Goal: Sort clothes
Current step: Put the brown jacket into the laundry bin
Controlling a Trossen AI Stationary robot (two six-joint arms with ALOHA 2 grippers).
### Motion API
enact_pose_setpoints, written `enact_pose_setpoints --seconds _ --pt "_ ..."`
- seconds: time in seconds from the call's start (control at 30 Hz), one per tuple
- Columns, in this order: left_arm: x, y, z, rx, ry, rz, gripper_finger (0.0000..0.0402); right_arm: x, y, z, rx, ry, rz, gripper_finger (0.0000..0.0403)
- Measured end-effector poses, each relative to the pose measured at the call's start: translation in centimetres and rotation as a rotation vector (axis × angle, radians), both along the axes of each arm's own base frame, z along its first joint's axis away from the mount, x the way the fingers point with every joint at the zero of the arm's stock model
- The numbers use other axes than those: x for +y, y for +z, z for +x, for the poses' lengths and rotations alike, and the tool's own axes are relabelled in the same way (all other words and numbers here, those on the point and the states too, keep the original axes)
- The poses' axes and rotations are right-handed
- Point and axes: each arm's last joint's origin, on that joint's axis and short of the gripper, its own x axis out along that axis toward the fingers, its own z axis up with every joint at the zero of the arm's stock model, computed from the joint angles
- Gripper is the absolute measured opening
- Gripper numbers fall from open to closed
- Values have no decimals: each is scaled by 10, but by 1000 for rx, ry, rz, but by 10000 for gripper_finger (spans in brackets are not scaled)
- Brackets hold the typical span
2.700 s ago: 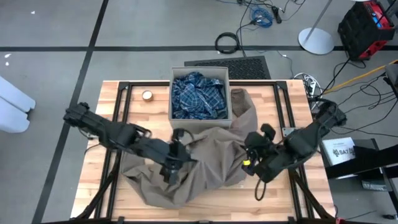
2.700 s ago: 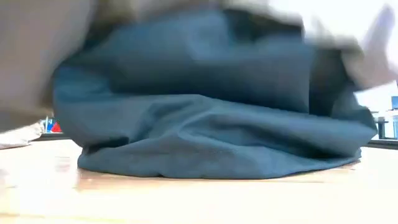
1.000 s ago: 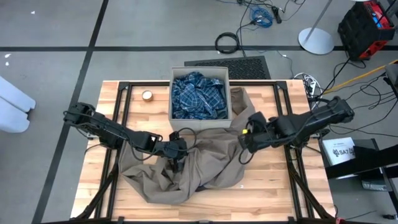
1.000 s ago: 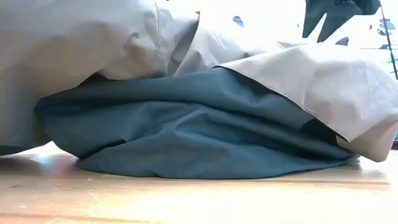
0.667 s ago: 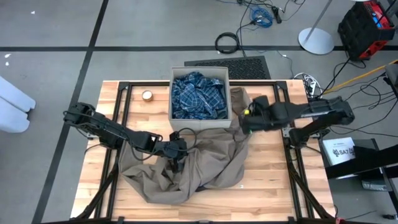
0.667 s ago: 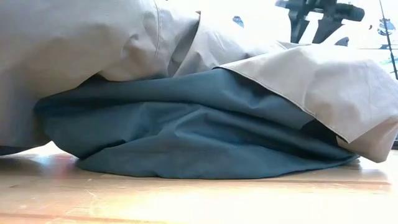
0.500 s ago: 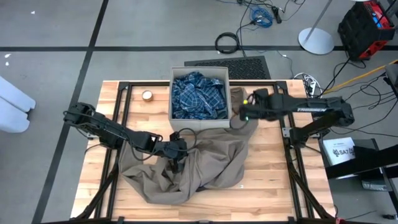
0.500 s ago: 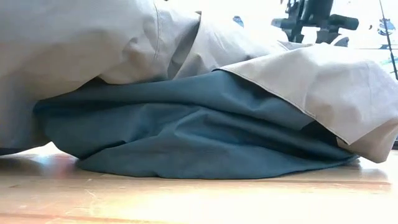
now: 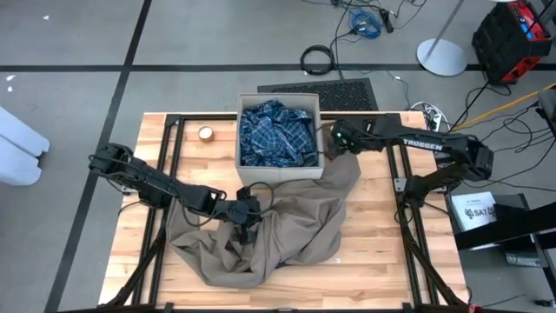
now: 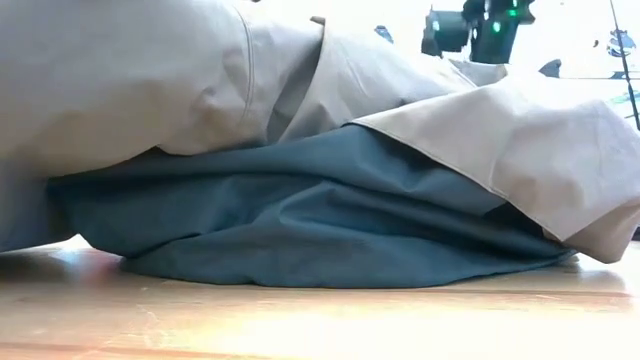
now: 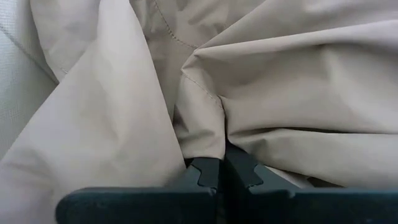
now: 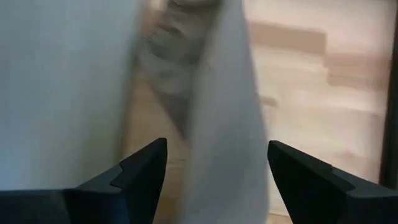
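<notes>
High view is showing a large tan-brown garment spreading over the middle and near part of the table, one corner of it reaching up beside the beige fabric box. That box is sitting at the far middle of the table and is holding a blue plaid shirt. A small roll of tape is lying on the wood just left of the box. The left gripper is pressing down in the middle of the tan-brown garment, and the left wrist view is showing its fingers pinched together on a fold of that cloth. The right gripper is hovering just beside the box's right wall, above the raised corner of the garment; its fingers are standing part open with the cloth showing between them. Low view is showing the dark slate inner side of the tan-brown garment lying on the table.
</notes>
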Motion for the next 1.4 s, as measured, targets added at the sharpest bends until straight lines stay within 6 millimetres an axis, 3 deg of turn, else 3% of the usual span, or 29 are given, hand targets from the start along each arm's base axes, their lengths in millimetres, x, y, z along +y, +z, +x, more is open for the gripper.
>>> enact_pose_setpoints --seconds 0.13,0.23,0.33,0.47,0.53,0.73,0.9,1.17,1.4 --pt "-1 0 0 0 -4 0 6 -2 -36 -13 50 -37 52 266" --pt "-1 0 0 0 -4 0 6 1 -61 -19 40 -41 84 240" --pt "-1 0 0 0 -4 0 6 4 -79 -22 17 -25 93 172" --pt "-1 0 0 2 -3 0 6 9 -90 -21 -9 44 81 33" --pt "-1 0 0 2 -3 0 6 11 -90 -20 -10 54 77 15" --pt "-1 0 0 2 -3 -1 6 18 -78 -24 -29 55 25 2" --pt "-3 0 -1 2 -10 -1 6 32 -54 -40 -92 39 -19 0" --pt "-10 0 -3 2 -35 -1 6 79 -18 -73 -300 81 -24 0" --pt "-10 0 -3 3 -37 -4 6 115 8 -87 -599 202 -90 0"
